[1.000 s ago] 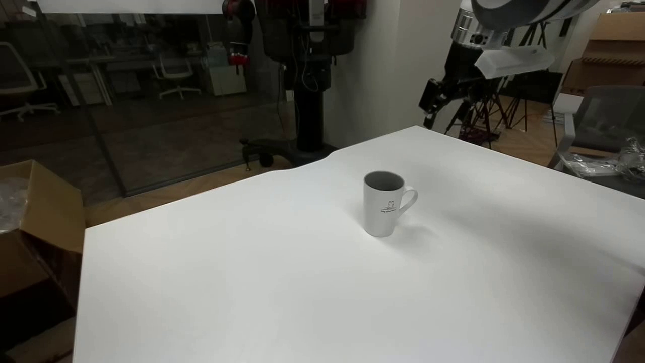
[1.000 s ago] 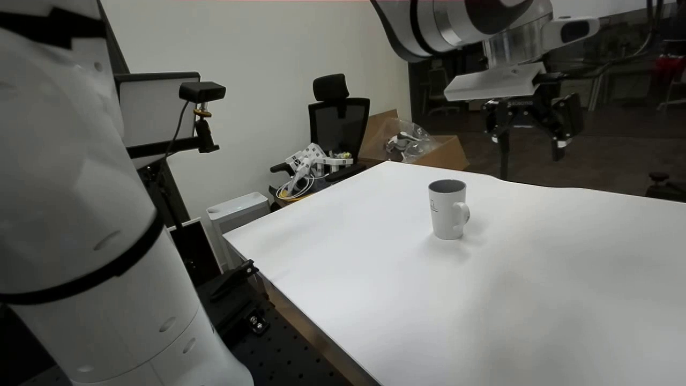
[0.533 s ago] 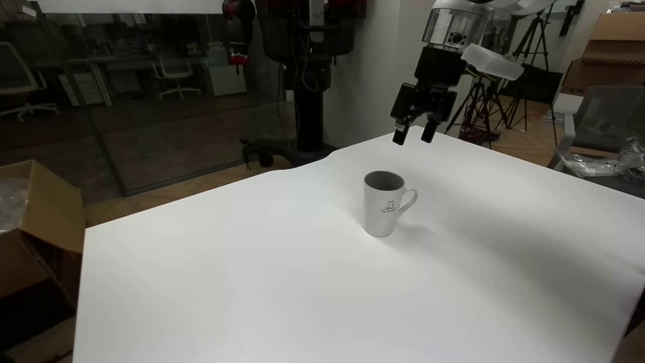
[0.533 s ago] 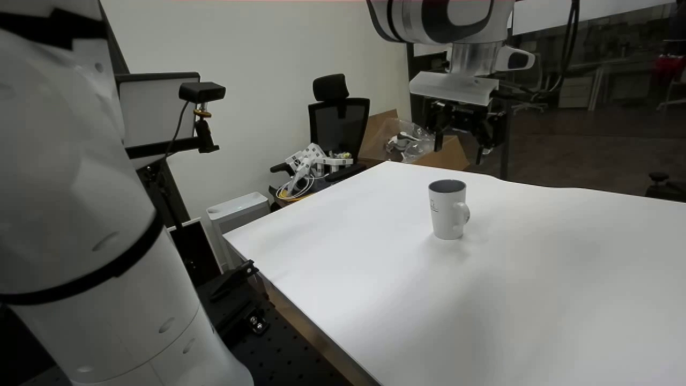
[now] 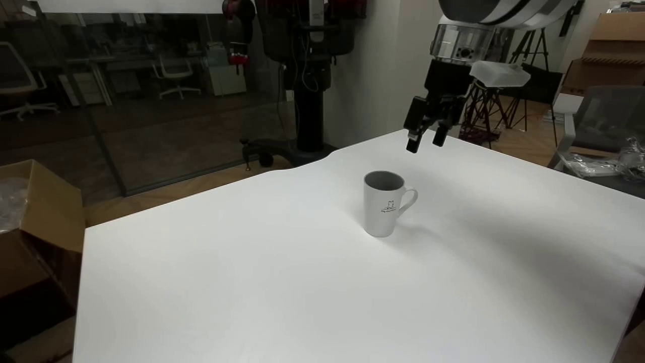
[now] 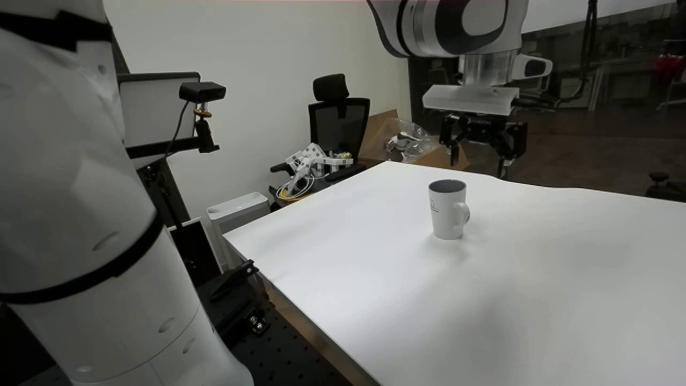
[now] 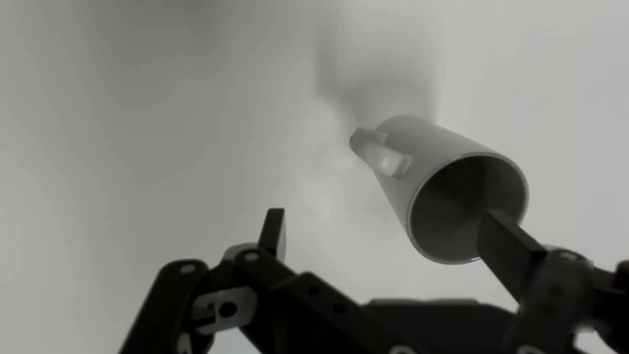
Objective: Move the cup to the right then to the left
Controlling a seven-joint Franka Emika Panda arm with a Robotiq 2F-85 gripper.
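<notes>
Wrist view: the tool [image 7: 383, 214] hangs wide, unladen, with the cup [image 7: 430, 172] upright past it, inside the wavy edge of the bench [image 6: 514, 300]. Approach seems in hand; next, centre over the cup, then lower.

Location type: robotics laboratory, adjoining an office area. Laboratory indicators: a jointed robot arm [image 6: 80, 177] next to a perforated black plate [image 6: 305, 354]; a cabled camera [image 6: 202, 92] fixed on a bracket; black tripods [image 5: 482, 107]; a black-and-red machine on a wheeled column [image 5: 309, 118]. Office indicators: desks [image 5: 121, 59] and wheeled chairs [image 5: 174, 73] visible through a glass partition [image 5: 171, 143]. An opened cardboard box [image 5: 55, 209] containing clear plastic is located beside the table [image 5: 227, 277].
</notes>
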